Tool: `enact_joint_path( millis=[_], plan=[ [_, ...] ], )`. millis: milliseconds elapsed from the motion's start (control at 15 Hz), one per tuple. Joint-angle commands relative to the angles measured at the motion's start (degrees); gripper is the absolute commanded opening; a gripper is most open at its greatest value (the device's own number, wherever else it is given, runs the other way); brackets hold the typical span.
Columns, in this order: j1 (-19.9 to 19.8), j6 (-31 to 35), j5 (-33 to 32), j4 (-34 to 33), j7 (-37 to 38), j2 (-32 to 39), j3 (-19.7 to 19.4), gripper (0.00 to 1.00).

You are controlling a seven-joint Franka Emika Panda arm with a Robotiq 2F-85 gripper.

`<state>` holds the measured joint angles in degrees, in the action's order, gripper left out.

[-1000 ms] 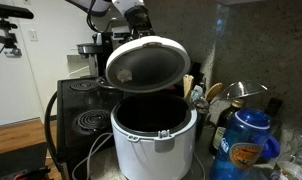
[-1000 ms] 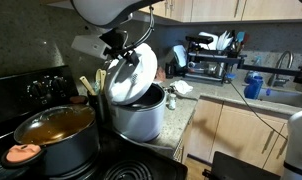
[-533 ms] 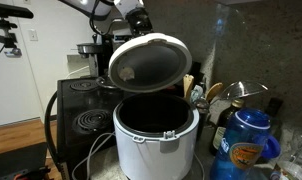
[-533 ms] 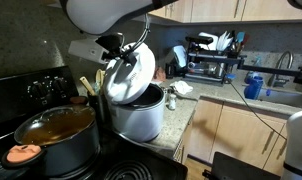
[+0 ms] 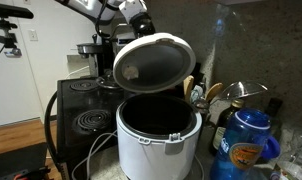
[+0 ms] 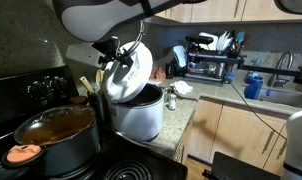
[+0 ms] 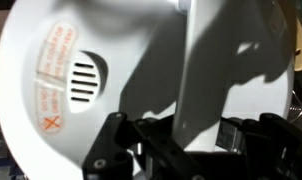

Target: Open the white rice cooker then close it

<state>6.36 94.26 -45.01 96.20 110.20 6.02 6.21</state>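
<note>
Rice cooker: the white rice cooker is a round, smooth plastic drum on the counter beside a black coil stove.
Lid: the domed lid stands raised on its rear hinge, its grey inner face toward the front.
Inner pot: a dark inner pot is exposed.
Gripper: the black gripper is at the lid's outer face with its fingers together; I cannot tell whether it touches the lid.
Wrist view only: the lid's glossy outer shell with slotted steam vents and an orange warning label.
Exterior views only: a translucent blue bottle, a white cord, and a steel pot of brown liquid.
</note>
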Motion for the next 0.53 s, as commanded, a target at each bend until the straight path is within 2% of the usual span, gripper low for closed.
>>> enact_joint_path(
  millis=[0, 467],
  plan=[
    [0.83, -1.71, 0.83, -1.85, -1.60, 0.55, -0.21, 0.00],
    [-0.57, -0.62, 3.21, -1.00, -1.30, -1.05, -2.10, 0.00]
  ],
)
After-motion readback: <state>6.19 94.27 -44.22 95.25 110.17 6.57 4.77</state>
